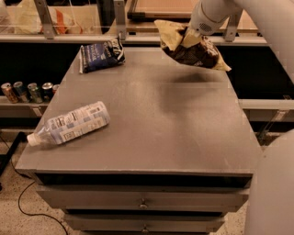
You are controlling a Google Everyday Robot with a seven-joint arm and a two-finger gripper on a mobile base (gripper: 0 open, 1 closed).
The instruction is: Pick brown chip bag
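Camera view: gripper (189, 36), clamped shut on the brown chip bag (195, 49), holds it above the table (161, 137); blue snack bag (101, 56) and plastic bottle (71, 124) lie well apart.

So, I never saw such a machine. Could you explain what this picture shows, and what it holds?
This is a mobile robot with one white arm. There is a single camera view, looking down at a grey table with drawers. At the arm's end, top right, the gripper is shut on a brown bag of chips, held in the air over the table. On the table lie a blue bag and a bottle on its side. At left, cans stand on a shelf.
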